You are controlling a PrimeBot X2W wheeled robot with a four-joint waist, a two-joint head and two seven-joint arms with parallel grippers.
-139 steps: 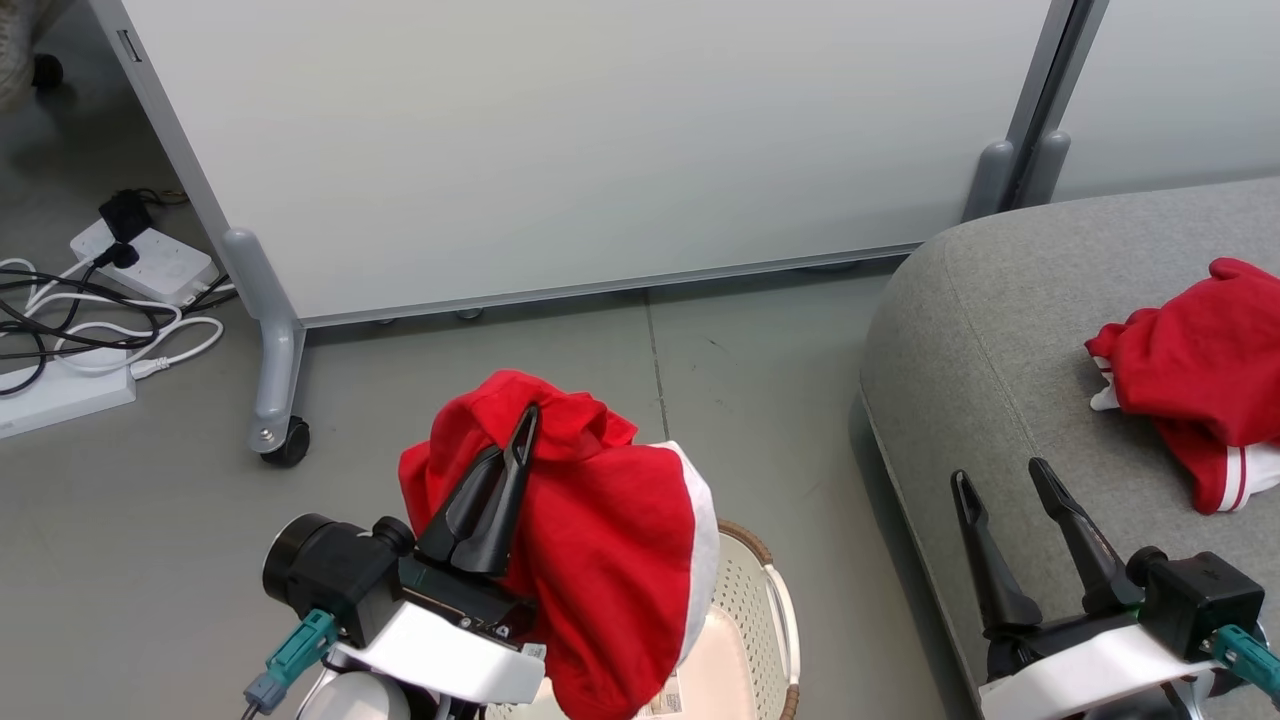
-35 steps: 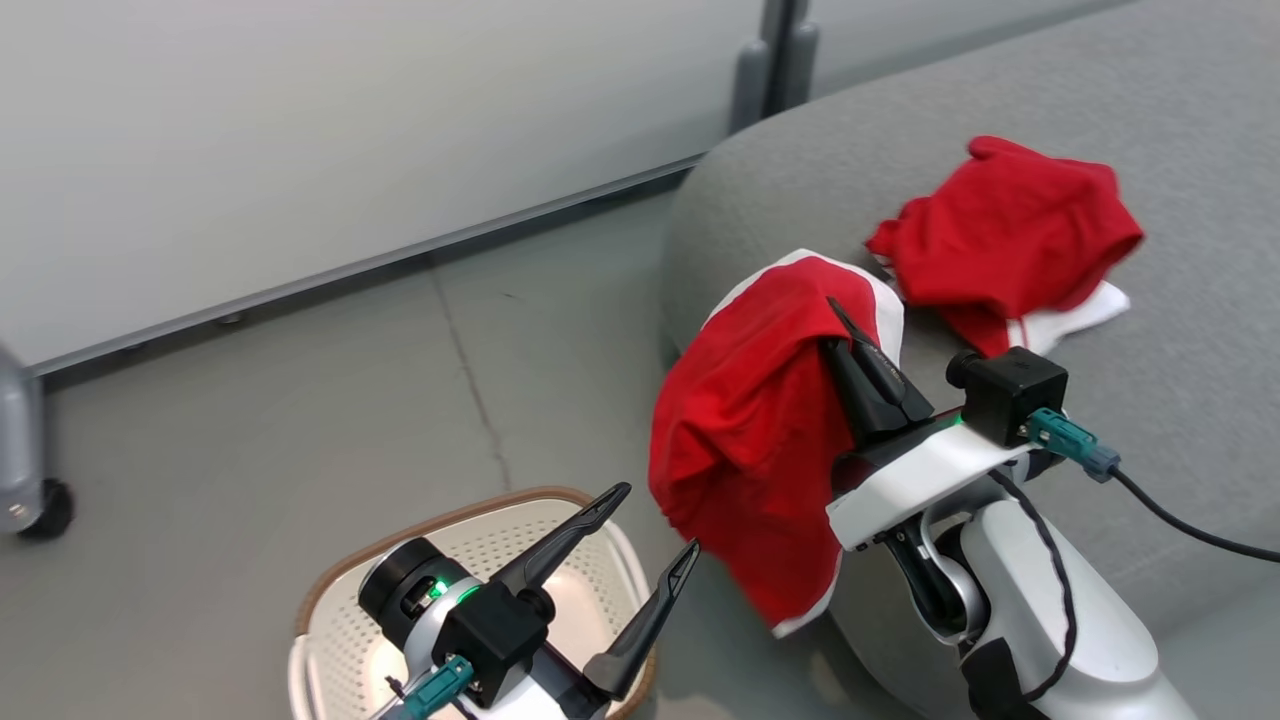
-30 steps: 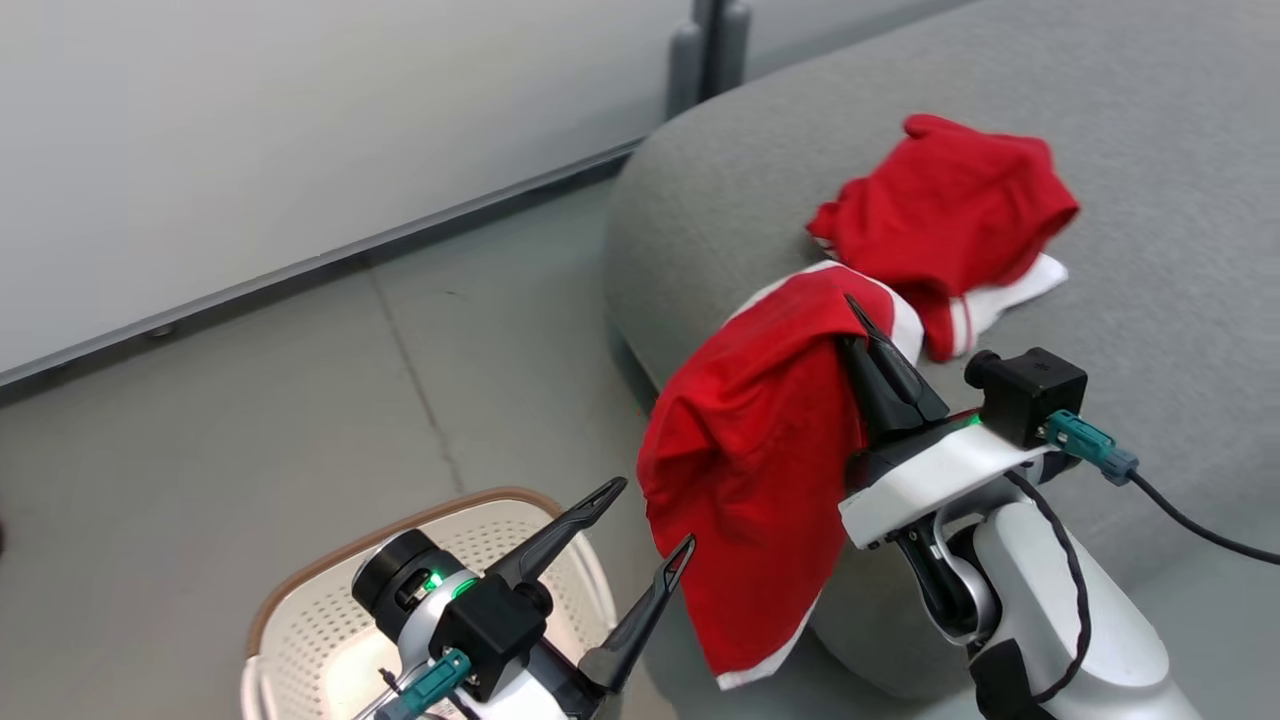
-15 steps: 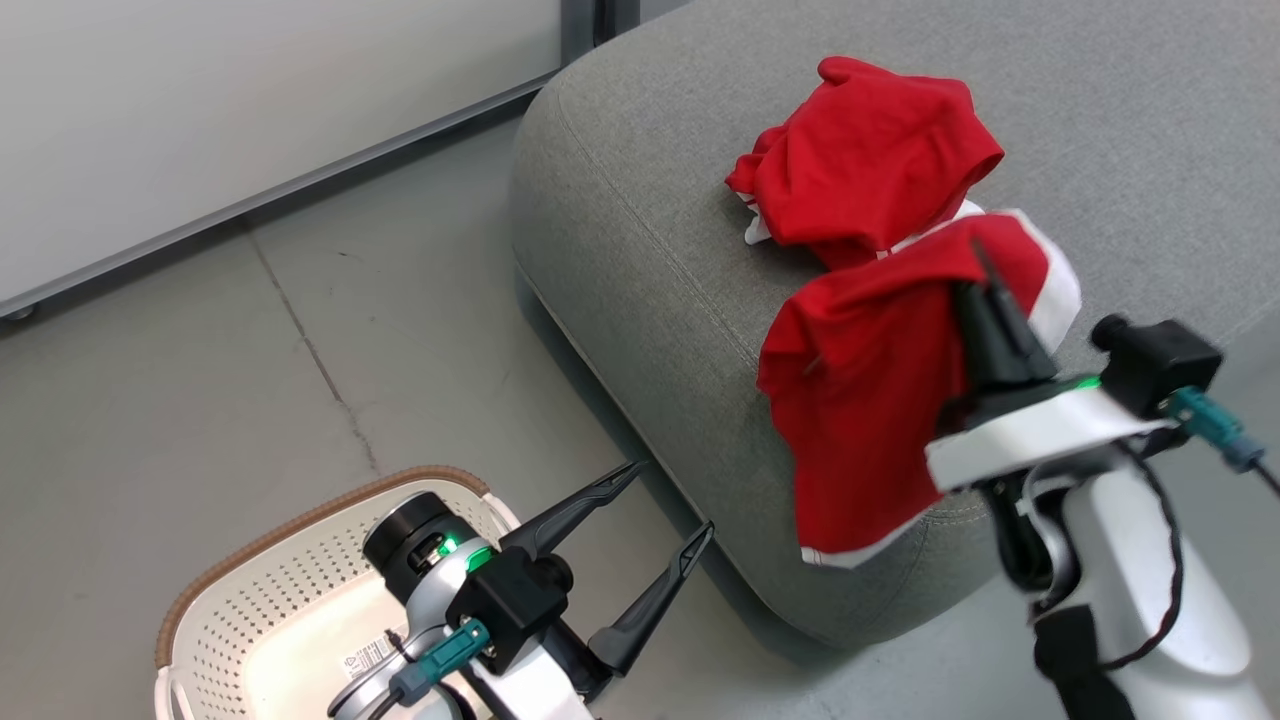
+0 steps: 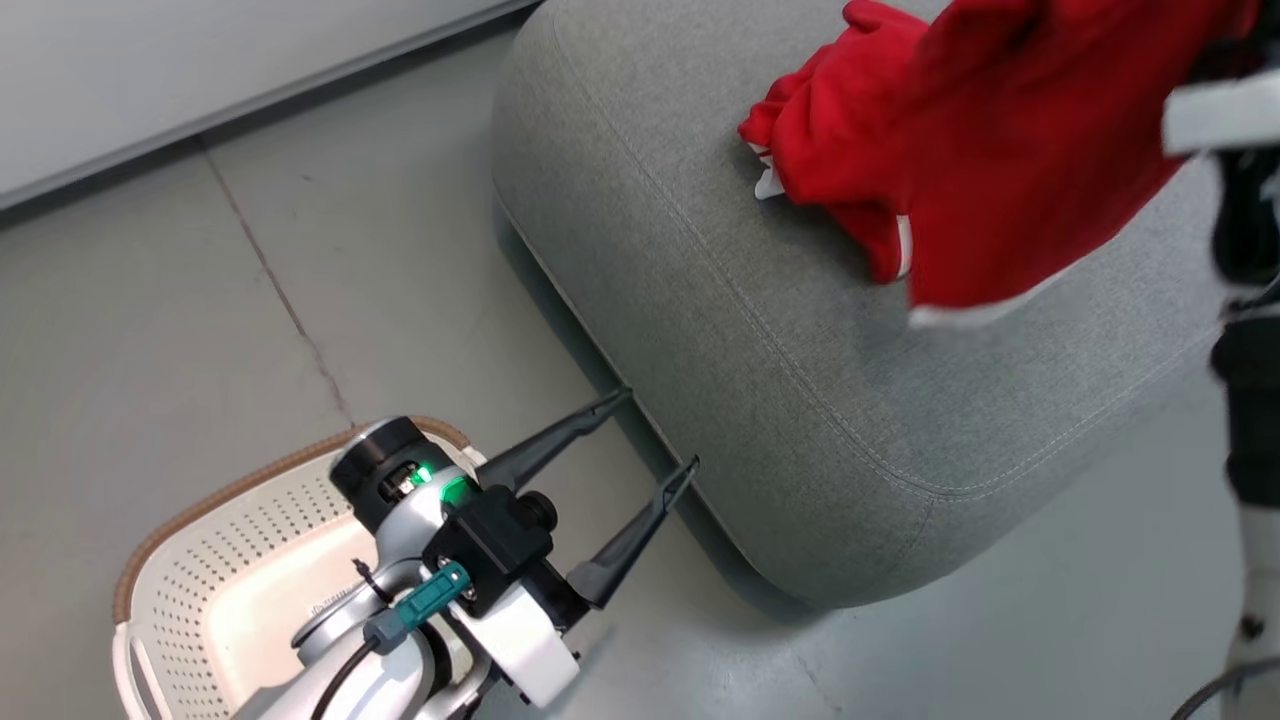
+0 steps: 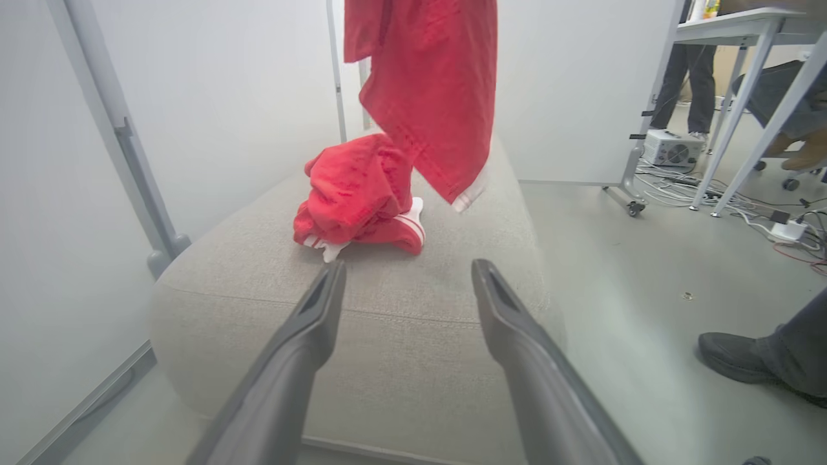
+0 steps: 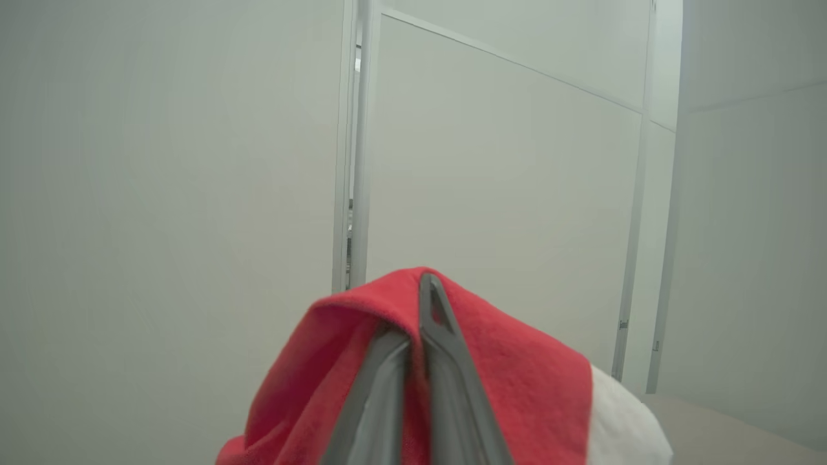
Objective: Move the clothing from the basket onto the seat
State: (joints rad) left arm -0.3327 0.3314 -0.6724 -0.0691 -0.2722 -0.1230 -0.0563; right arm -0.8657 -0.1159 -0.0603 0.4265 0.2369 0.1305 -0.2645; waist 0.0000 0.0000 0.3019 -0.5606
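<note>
Head view: basket (image 5: 150,590) lower left, sticker (image 5: 332,603) inside partly hidden by arm, print unreadable. Left gripper (image 5: 658,427) jaws wide apart, low beside seat (image 5: 760,380). Crumpled garment (image 5: 830,140) lies on seat; hanging garment (image 5: 1020,150) above it.

Left wrist view: hanging garment dangles over seat, hem near crumpled garment.

Right wrist view: right gripper (image 7: 413,323) jaws pinched on hanging garment, fabric draped over them.

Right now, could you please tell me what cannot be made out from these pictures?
- Head view: part of the basket floor, under the left arm and cut by the bottom edge; leftover clothing cannot be ruled out.
- Head view: the right gripper's fingers, outside the picture.
- Left wrist view: a person beyond one shoe and trouser leg, cut by the right edge.
</note>
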